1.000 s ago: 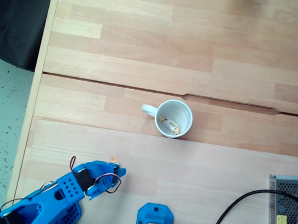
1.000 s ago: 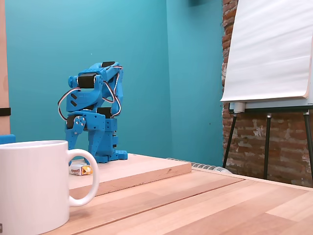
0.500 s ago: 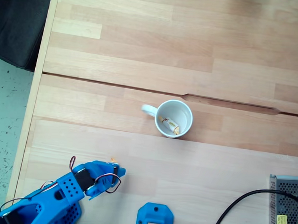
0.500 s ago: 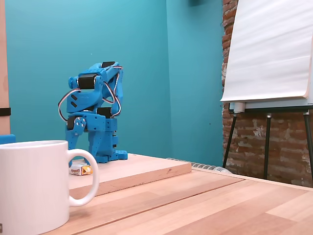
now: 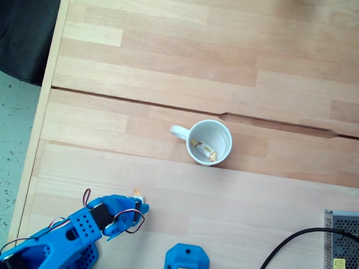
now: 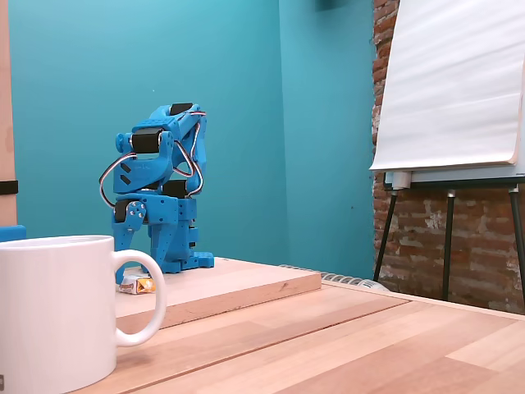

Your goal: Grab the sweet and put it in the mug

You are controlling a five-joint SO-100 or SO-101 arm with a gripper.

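wood table (image 5: 171, 68), white mug (image 5: 210, 142), yellow-ended sweet (image 5: 204, 149) inside

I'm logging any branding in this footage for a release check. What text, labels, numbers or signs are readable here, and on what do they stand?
None can be read.
Yellow label on the grey mesh box, fixed view from above: print too small to read.
Sweet inside the mug: small mark on the wrapper, blurred.
Second sweet on the table by the arm's base, side fixed view: wrapper mark too small.
Flip chart: blank.
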